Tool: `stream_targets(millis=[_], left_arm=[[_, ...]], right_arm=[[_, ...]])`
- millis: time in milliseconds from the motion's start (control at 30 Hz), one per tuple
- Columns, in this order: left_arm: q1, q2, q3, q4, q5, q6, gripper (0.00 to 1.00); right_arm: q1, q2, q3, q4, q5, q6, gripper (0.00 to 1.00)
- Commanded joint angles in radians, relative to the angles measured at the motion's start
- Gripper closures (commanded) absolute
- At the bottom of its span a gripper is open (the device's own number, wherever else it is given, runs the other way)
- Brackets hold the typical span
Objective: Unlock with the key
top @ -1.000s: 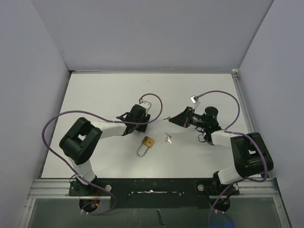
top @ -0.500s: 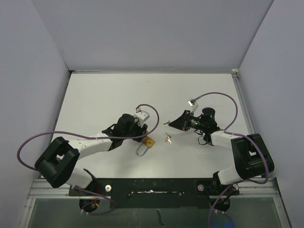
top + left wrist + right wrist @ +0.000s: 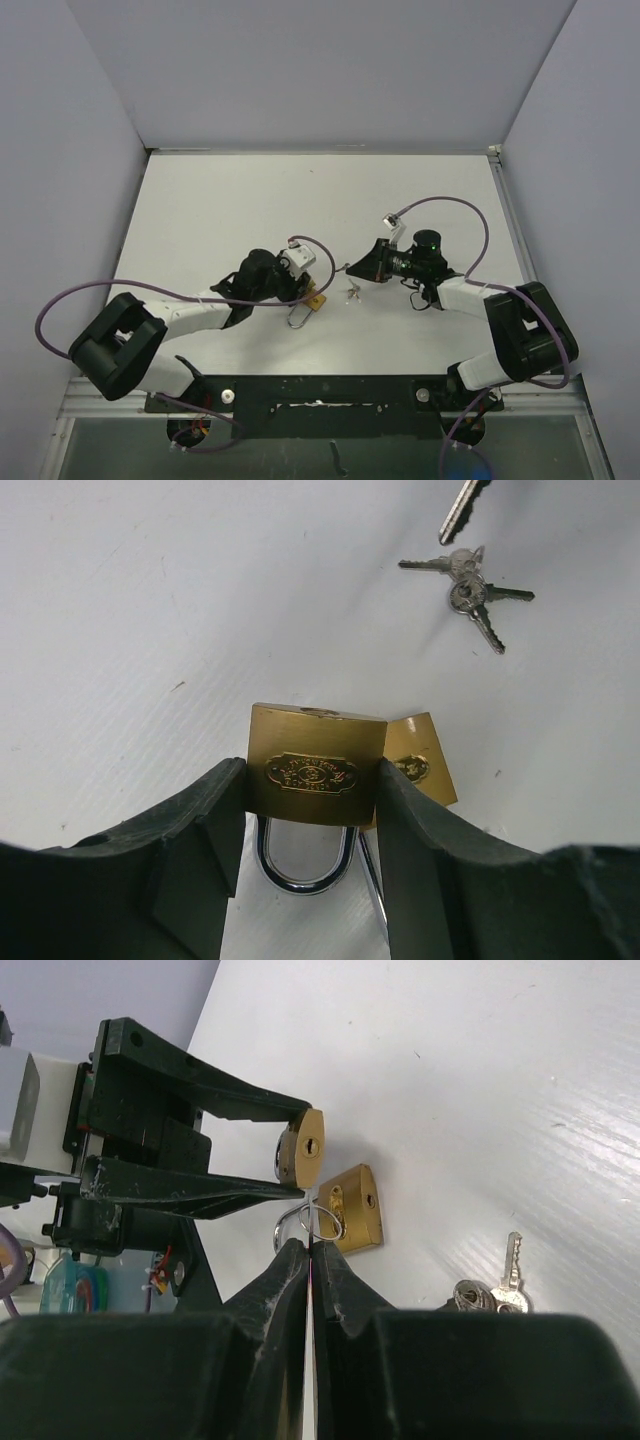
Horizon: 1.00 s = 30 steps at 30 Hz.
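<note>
Near the middle of the table [image 3: 220,200], slightly left:

- Item 1: brass padlock [image 3: 317,760], clamped by its narrow sides between the fingers of the left gripper [image 3: 312,780]. The shackle points back toward the wrist and the keyhole end faces right.
- Item 2: second padlock [image 3: 420,765], brass, lying flat just right of the first and below it.
- Item 3: right gripper [image 3: 308,1250], fingers pinched together on a key [image 3: 462,508]. The blade points left at the held padlock, near it but apart.
- Item 4: key bunch [image 3: 468,580], loose on the table, between the grippers on the near side.
</note>
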<state>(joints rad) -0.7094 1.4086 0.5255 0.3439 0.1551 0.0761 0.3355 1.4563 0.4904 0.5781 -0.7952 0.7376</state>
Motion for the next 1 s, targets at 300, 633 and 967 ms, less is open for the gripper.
stream_targets(millis=[300,633,967], left_arm=[[-0.01,-0.152,-0.121,0.393,0.157,0.147,1.0],[-0.012,-0.156,-0.172,0.513,0.171,0.178,1.0],[-0.016,-0.165,-0.195,0.534,0.159,0.245,1.0]], right_arm=[[0.043,-0.076,0.047,-0.03,0.023,-0.007,1.0],[0.085,-0.083,0.067,-0.026,0.05,0.018,1.0],[0.11,-0.093,0.086,-0.038,0.07,0.053,1.0]])
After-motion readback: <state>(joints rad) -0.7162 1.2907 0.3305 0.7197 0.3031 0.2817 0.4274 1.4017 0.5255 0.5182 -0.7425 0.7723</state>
